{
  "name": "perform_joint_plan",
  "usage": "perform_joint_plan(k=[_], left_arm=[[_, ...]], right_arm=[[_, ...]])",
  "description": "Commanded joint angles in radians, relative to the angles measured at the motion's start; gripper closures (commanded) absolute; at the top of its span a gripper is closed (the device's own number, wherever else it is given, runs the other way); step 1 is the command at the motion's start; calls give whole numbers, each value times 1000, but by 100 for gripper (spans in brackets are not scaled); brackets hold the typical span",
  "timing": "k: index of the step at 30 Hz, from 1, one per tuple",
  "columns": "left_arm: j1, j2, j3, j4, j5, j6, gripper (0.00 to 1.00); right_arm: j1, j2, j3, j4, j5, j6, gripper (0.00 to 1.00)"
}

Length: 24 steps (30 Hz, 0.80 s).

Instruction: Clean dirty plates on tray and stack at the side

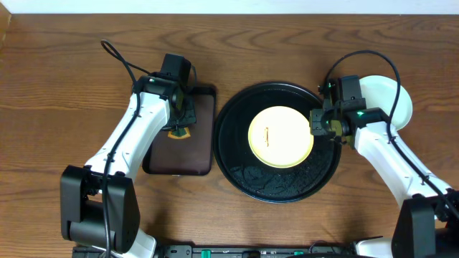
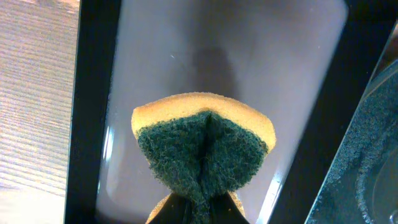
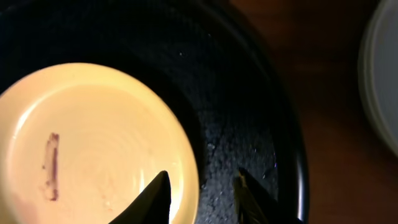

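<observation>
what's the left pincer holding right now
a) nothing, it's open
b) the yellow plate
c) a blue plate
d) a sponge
d: in the left wrist view, the left pincer is pinched shut on a yellow-and-green sponge over the brown rectangular tray.

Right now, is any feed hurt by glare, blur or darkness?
Overhead: sharp, evenly lit. Left wrist: sponge crisp, brown tray behind it soft, with glare streaks. Right wrist: dim; yellow plate and its smear readable, black tray mostly dark, pale plate at the edge blurred.
</observation>
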Motion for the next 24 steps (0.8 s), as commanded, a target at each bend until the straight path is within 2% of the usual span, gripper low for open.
perform_joint_plan(k=[1,5,9,19,24], left_arm=[[-13,4,-10,0,-4,10,92],[-19,4,-10,3,-5,10,92],[-19,4,-10,2,-5,10,92],[-19,4,-10,2,-5,10,92],[-19,4,-10,3,-5,10,92]], right_arm=[[-8,59,10,16,-31,-97,69],[-8,99,10,32,-112,-97,71],[-8,106,2,28,-105,-108,82],[-10,137,-46,101,-53,-108,80],[-7,137,-46,95,-91,-106,85]])
